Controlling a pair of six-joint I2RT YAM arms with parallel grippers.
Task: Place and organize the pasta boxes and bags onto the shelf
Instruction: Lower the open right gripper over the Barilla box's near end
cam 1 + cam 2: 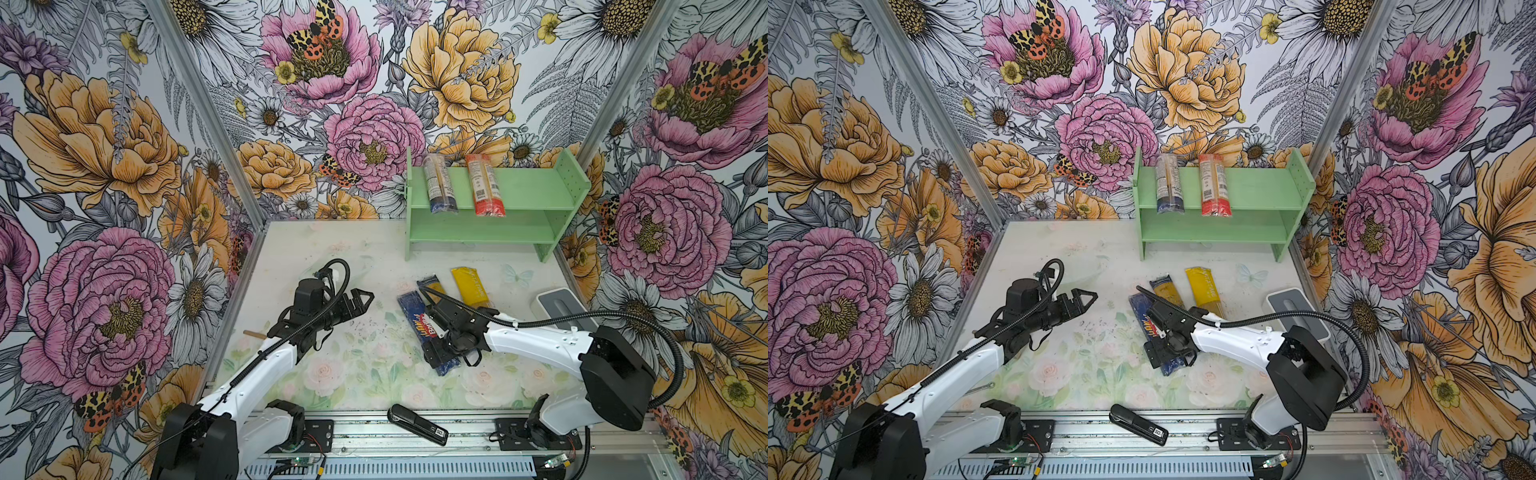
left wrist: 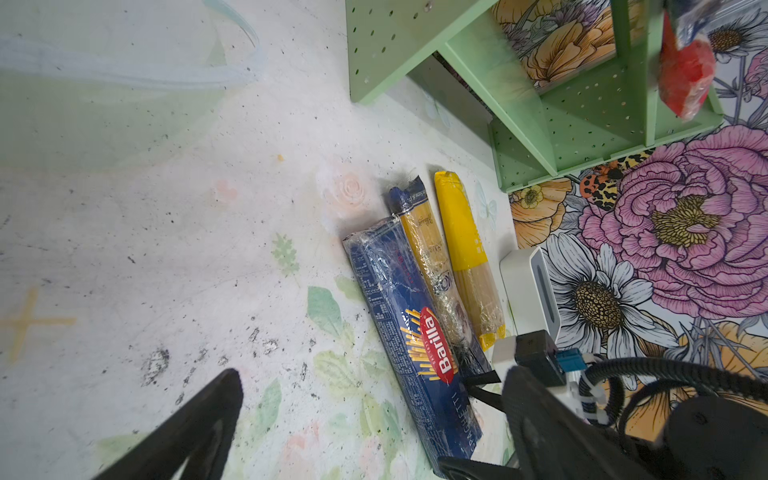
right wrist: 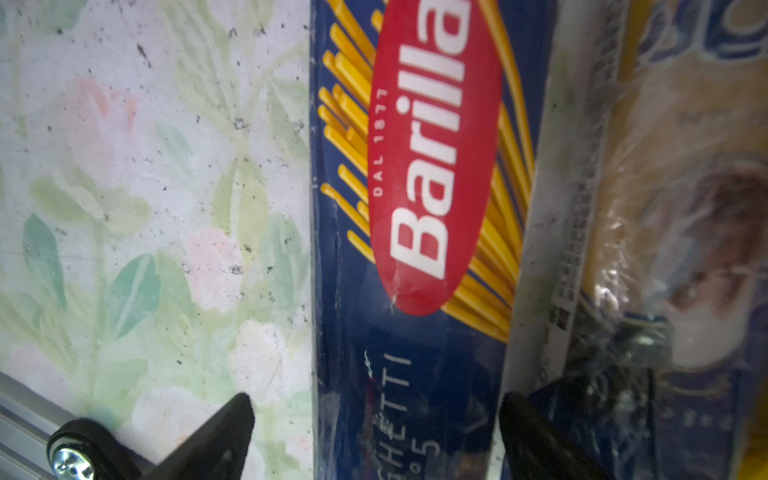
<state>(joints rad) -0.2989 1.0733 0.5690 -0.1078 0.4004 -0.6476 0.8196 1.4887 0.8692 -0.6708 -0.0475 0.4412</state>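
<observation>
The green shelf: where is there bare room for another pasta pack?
The shelf's top tier is bare between the red-ended pack and the right side panel; the lower tier looks bare. Crowded: the left end, around the blue-labelled pack.

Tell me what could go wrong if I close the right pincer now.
The right pincer straddles the Barilla box open, one finger down beside the gold pack: closing may drag or pinch that pack. It sits toward the box's near end, so the box may tilt when lifted.
</observation>
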